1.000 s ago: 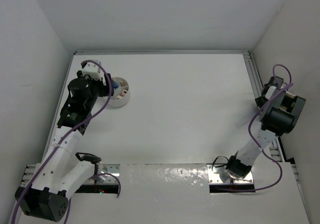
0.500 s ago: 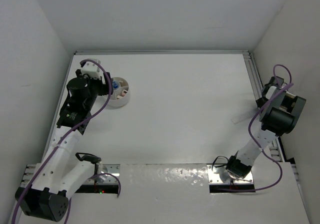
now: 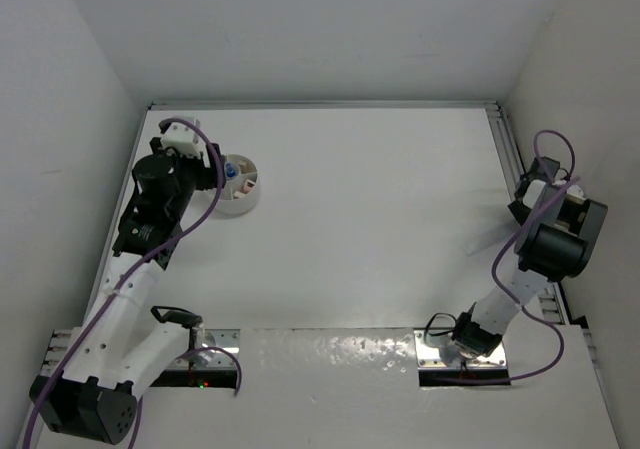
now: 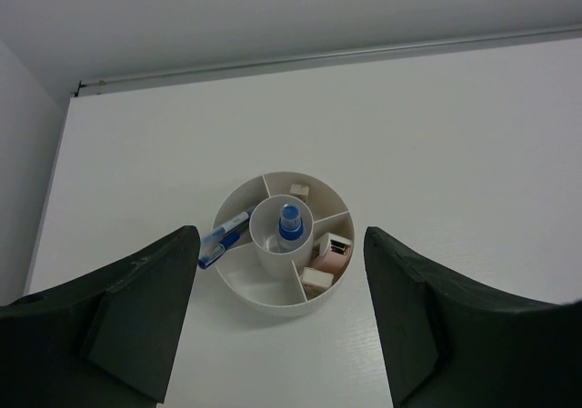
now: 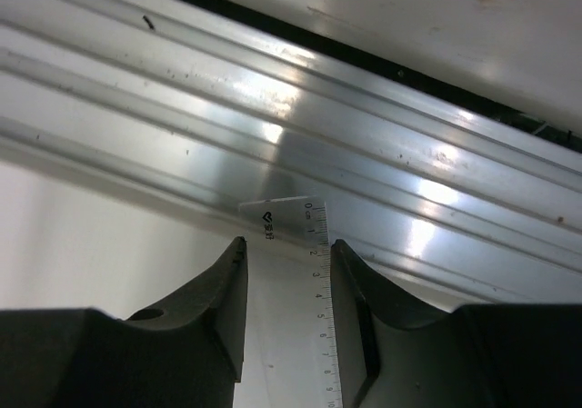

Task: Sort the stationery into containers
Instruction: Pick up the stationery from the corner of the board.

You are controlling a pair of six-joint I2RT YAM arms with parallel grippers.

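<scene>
**While nipping the clear ruler [image 5: 289, 290] at the far right: right claw [image 5: 286, 244] narrow, left claw [image 4: 279, 231] wide over the tub [image 4: 264, 301]**

Over to the right wrist view first. Narrowed right down onto the ruler, one dark finger [image 5: 218, 290] pressed against each long edge, printed scale running along one side. Ruler's square end poking just past the fingertips, aimed at the grooved aluminium rail [image 5: 273, 108] along the right edge of the worktop [image 3: 380, 219]. Cannot tell whether lifted clear of the surface or lying flat on it. From above, ruler barely showing: a faint pale sliver on the worktop side of the rail, right arm folded up tight beside it.

Now across to the left. Claw spread wide, gripping nothing, hanging above the round white tub and clear of it. Tub sitting in the far-left part of the worktop, close to the left edge, framed neatly between the two dark fingers in the wrist view.

And a look inside. Blue-capped bottle [image 4: 289, 222] upright in the centre cup. Blue pen [image 4: 225, 238] in the left section, one end sticking out over the rim. One small pale eraser [image 4: 298, 190] in the back section. A huddle of erasers [image 4: 329, 255], white and pink, crowded into the right section.
</scene>
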